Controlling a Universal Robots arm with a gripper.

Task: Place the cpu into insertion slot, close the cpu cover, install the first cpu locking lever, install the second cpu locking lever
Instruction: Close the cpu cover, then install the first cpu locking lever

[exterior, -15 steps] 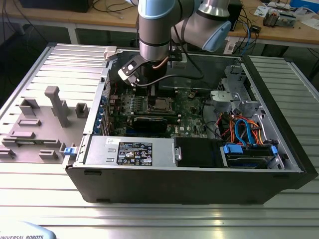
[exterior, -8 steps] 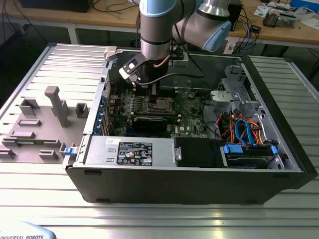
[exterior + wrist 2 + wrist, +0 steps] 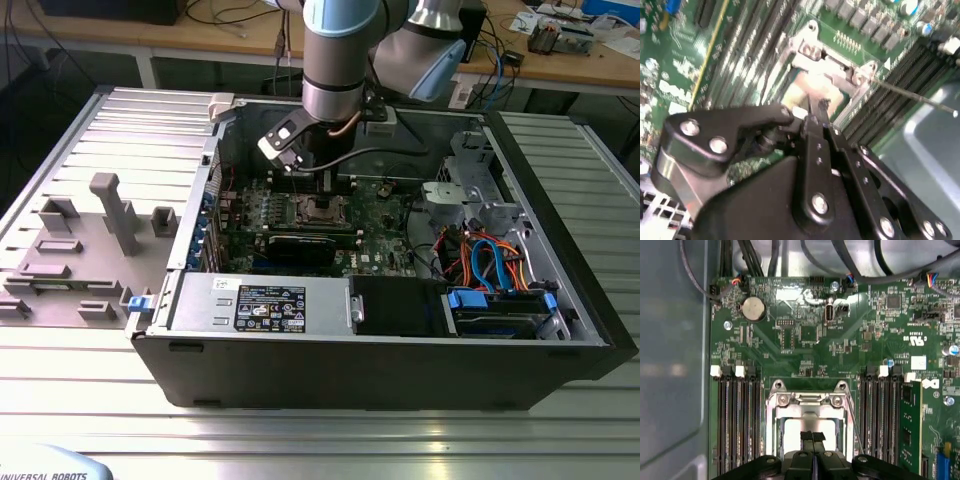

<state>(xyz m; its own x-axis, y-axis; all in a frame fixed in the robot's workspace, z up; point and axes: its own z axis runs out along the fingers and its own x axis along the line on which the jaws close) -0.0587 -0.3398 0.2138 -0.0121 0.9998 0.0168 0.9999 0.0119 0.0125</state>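
Gripper (image 3: 813,436), fingers pinched together and empty, is hanging over cover (image 3: 318,208), mid exterior view; off-centre pushing risks bending it.

The arm (image 3: 335,60) points straight down, its claw (image 3: 813,438) pinched closed.

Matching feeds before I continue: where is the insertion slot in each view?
Exterior view: the insertion slot sits directly beneath the arm's wrist.
Second wrist view: the slot lies just beyond the pincer tip.
First wrist view: the slot lies between the memory slot banks, partly behind the pincer.
Shared landmark: the green circuit board around it.
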